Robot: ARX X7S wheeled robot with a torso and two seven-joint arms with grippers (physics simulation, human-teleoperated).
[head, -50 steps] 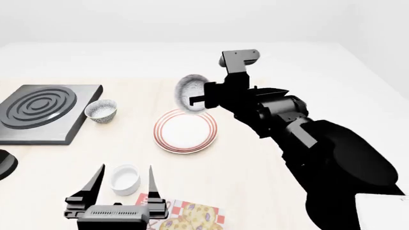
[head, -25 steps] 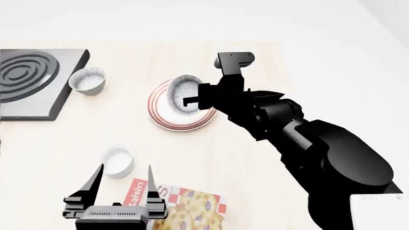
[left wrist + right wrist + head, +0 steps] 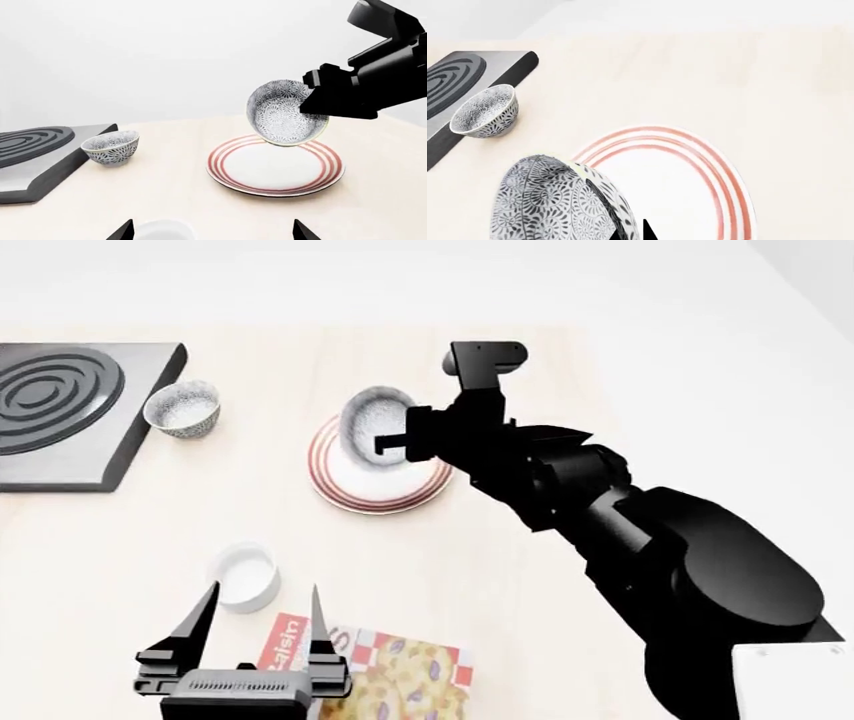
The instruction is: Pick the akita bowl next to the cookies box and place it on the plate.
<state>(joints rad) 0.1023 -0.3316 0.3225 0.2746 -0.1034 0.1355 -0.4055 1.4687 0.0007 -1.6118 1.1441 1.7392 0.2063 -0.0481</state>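
Note:
The akita bowl hangs tilted on its side, with my right gripper shut on its rim. It is over the far part of the plate, white with red rings. The left wrist view shows the bowl just above the plate's rim. In the right wrist view the bowl fills the near corner beside the plate, its rim between my fingertips. The cookies box lies at the near edge. My left gripper is open and holds nothing.
A twin speckled bowl stands beside the dark stove plate at the far left. A plain white cup sits just ahead of the left fingers, between them and the plate.
The right gripper has brought the bowl from beyond the plate to over it. The head view has shifted, showing more of the cookies box. The left gripper has kept its place in the head view.

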